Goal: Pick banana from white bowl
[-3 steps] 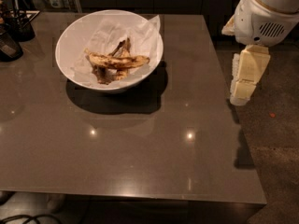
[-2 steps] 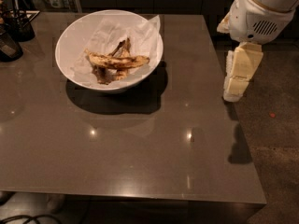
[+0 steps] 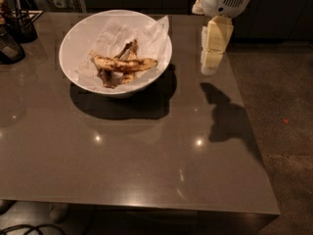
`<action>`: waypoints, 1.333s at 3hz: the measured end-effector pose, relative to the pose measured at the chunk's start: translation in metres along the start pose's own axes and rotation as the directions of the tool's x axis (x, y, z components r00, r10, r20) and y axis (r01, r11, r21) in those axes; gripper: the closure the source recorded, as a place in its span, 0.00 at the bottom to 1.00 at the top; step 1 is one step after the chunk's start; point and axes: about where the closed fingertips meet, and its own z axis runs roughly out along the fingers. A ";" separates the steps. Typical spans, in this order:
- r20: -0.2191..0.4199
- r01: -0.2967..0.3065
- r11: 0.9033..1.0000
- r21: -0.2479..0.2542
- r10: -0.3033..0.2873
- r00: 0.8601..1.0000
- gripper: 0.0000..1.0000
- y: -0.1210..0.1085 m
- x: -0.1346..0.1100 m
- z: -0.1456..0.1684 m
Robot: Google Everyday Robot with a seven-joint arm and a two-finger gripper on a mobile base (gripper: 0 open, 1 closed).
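Observation:
The white bowl [image 3: 78,43] stands on the far left part of the brown table, lined with crumpled white paper. The banana [image 3: 124,64], dull yellow with brown blotches and dark peel strips, lies inside it near the middle. My gripper [image 3: 211,62] hangs from the white arm at the top right, above the table's far right part. It is to the right of the bowl and apart from it, holding nothing.
Dark containers [image 3: 14,31] stand at the table's far left edge. The table's right edge [image 3: 249,126] drops to a speckled floor. The gripper's shadow [image 3: 227,116] falls on the table's right side.
The gripper has moved left and toward the bowl, from beyond the table's right edge to above the table. The bowl and banana have not moved.

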 end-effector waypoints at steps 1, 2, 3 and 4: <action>0.025 0.003 0.999 0.041 -0.004 1.000 0.00 -0.010 -0.009 -0.007; 0.041 0.012 0.999 0.033 -0.013 0.999 0.00 -0.021 -0.019 0.006; 0.028 0.121 0.993 -0.010 -0.120 0.992 0.00 -0.054 -0.070 0.043; 0.055 0.104 0.994 0.016 -0.105 0.993 0.00 -0.057 -0.072 0.044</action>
